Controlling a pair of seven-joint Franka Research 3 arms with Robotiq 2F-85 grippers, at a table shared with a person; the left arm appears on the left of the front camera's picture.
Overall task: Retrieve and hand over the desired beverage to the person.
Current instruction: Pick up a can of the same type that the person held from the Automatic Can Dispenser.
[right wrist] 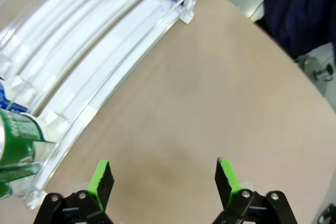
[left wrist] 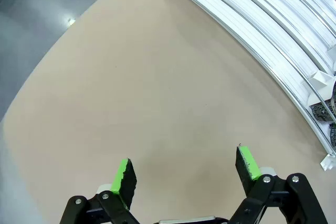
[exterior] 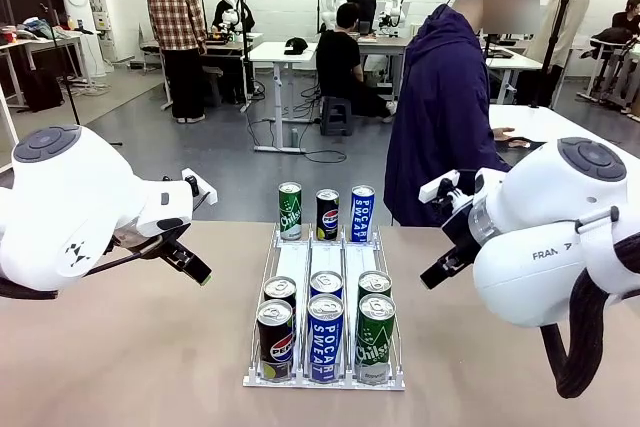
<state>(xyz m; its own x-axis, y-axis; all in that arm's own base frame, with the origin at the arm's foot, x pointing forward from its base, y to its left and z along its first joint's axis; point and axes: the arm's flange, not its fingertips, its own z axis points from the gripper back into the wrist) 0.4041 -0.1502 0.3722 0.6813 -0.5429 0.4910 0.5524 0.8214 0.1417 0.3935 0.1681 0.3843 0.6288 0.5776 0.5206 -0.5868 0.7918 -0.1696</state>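
Jaws both gaping open, gripping nothing | you're flanking rack | cans standing upright between arms | person standing far side, nearer right arm

- Tabletop: beige, matte, across the lower half of the front frame.
- White three-lane rack: lower centre, on the tabletop; middle stretch of the lanes bare.
- Person in plaid shirt: upper left, standing, back to camera.
- Person in black: upper centre, seated on dark stool.
- Black cap: on far white tabletop.
- Cables: loose on grey floor.
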